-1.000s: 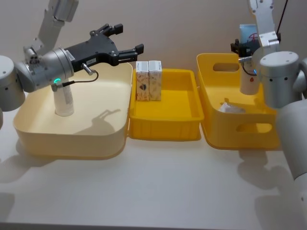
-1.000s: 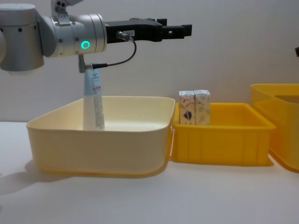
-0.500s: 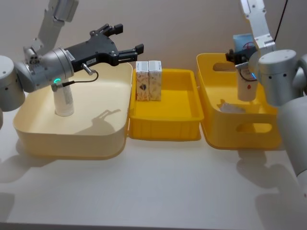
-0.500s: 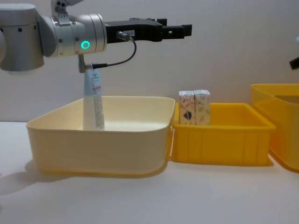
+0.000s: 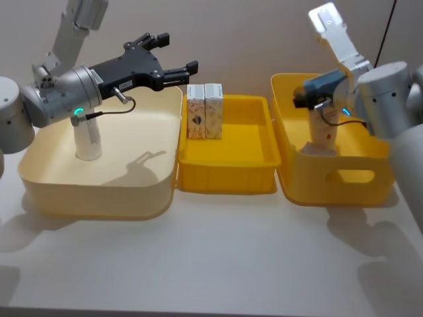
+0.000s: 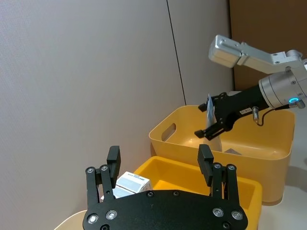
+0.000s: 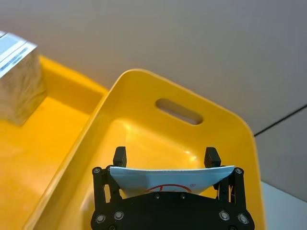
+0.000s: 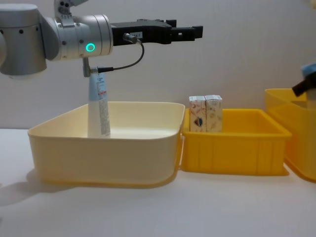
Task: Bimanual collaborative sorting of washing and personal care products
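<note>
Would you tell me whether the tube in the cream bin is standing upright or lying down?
Upright. The pale-blue tube stands on its cap end inside the cream bin, leaning only slightly, below the left gripper, which is open and apart from it.

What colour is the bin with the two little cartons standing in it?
Bright yellow bin, seen best in the head view, where the two cartons stand at its back left.

I see three bins in a row on the surface point(image 5: 211, 264). My left fingers point(image 5: 173, 54) hover over the left bin's point(image 5: 99, 198) far right corner, with a tube point(image 5: 86, 137) upright behind them at the bin's left. Two cartons point(image 5: 204, 110) stand just right of those fingers, in the middle bin point(image 5: 228, 175). My right fingers point(image 5: 301, 100) pinch another tube point(image 5: 323, 137) inside the right bin point(image 5: 330, 188).
</note>
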Robot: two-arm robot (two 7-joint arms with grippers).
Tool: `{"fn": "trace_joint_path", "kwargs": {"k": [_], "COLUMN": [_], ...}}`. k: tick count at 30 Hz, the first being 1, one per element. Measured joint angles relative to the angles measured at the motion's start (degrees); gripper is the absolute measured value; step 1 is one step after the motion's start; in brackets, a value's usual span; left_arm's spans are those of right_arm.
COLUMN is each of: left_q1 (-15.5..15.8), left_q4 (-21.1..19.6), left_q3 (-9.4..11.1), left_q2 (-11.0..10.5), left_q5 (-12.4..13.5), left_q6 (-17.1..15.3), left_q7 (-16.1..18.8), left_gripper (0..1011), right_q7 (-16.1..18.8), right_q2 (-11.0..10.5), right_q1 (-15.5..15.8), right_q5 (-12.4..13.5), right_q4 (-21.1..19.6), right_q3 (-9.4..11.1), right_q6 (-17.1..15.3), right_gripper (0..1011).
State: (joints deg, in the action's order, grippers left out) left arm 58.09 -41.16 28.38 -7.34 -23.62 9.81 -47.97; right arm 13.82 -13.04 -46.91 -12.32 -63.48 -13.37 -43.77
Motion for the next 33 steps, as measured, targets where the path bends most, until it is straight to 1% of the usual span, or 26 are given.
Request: {"fn": "trace_joint_path", "kwargs": {"k": [1,2,5,6,8,9,10,11,12,13,15,16,17,18,19,20,21,22,23,25,26,27,28,31,33], "left_q1": [0.0,0.0,0.0,0.0,0.0,0.0,0.0,0.0,0.0,0.0,0.0,0.0,0.0,0.0,0.0,0.0,0.0,0.0,0.0,0.0,0.0,0.0,0.0,0.0,0.0], "left_q4": [0.0,0.0,0.0,0.0,0.0,0.0,0.0,0.0,0.0,0.0,0.0,0.0,0.0,0.0,0.0,0.0,0.0,0.0,0.0,0.0,0.0,0.0,0.0,0.0,0.0], "left_q3": [0.0,0.0,0.0,0.0,0.0,0.0,0.0,0.0,0.0,0.0,0.0,0.0,0.0,0.0,0.0,0.0,0.0,0.0,0.0,0.0,0.0,0.0,0.0,0.0,0.0], "left_q2": [0.0,0.0,0.0,0.0,0.0,0.0,0.0,0.0,0.0,0.0,0.0,0.0,0.0,0.0,0.0,0.0,0.0,0.0,0.0,0.0,0.0,0.0,0.0,0.0,0.0], "left_q5": [0.0,0.0,0.0,0.0,0.0,0.0,0.0,0.0,0.0,0.0,0.0,0.0,0.0,0.0,0.0,0.0,0.0,0.0,0.0,0.0,0.0,0.0,0.0,0.0,0.0], "left_q6": [0.0,0.0,0.0,0.0,0.0,0.0,0.0,0.0,0.0,0.0,0.0,0.0,0.0,0.0,0.0,0.0,0.0,0.0,0.0,0.0,0.0,0.0,0.0,0.0,0.0], "left_q7": [0.0,0.0,0.0,0.0,0.0,0.0,0.0,0.0,0.0,0.0,0.0,0.0,0.0,0.0,0.0,0.0,0.0,0.0,0.0,0.0,0.0,0.0,0.0,0.0,0.0], "left_gripper": [1002,1002,1002,1002,1002,1002,1002,1002,1002,1002,1002,1002,1002,1002,1002,1002,1002,1002,1002,1002,1001,1002,1002,1002,1002], "right_q7": [1.2,2.8,5.7,7.4,9.2,11.3,11.3,13.0,13.9,15.9,17.7,19.5,20.7,22.6,22.6,24.1,24.7,26.1,26.6,27.8,28.7,29.2,30.1,31.1,32.2], "right_q2": [-0.2,-0.8,-1.5,-2.1,-2.5,-3.0,-3.0,-3.4,-3.5,-3.8,-4.1,-4.2,-4.2,-3.7,-3.7,-2.9,-2.5,-1.9,-1.5,-1.0,-0.5,-0.3,0.2,0.6,1.2], "right_q1": [-0.2,-0.7,-1.5,-2.2,-2.8,-3.6,-3.6,-4.4,-4.7,-5.7,-6.9,-8.3,-9.1,-11.4,-11.4,-13.9,-15.0,-16.9,-18.1,-19.9,-21.3,-22.0,-23.5,-25.1,-26.9], "right_q5": [0.0,0.1,0.1,0.1,0.1,0.1,0.1,0.1,0.0,-0.1,-0.3,-0.4,-0.5,-0.9,-0.9,-1.6,-1.9,-2.4,-2.7,-3.2,-3.6,-3.9,-4.2,-4.7,-5.1], "right_q4": [0.2,0.8,1.6,2.4,3.1,4.1,4.1,5.2,5.7,7.0,8.8,10.9,12.2,16.3,16.3,20.7,22.7,26.4,28.6,31.8,34.4,35.7,38.4,41.3,44.7], "right_q3": [-0.3,-1.1,-2.3,-3.2,-4.1,-5.1,-5.1,-6.0,-6.5,-7.4,-8.6,-9.6,-10.2,-11.1,-11.1,-11.6,-11.8,-12.2,-12.4,-12.8,-13.1,-13.2,-13.5,-13.8,-14.1], "right_q6": [-0.2,-0.6,-1.1,-1.4,-1.6,-1.9,-1.9,-2.0,-2.0,-2.0,-1.8,-1.4,-0.8,0.7,0.7,2.5,3.3,4.8,5.4,6.8,7.8,8.4,9.5,10.6,11.8], "right_gripper": [998,998,998,998,998,998,998,998,998,999,998,998,998,998,998,998,998,998,998,998,998,998,998,998,998]}}
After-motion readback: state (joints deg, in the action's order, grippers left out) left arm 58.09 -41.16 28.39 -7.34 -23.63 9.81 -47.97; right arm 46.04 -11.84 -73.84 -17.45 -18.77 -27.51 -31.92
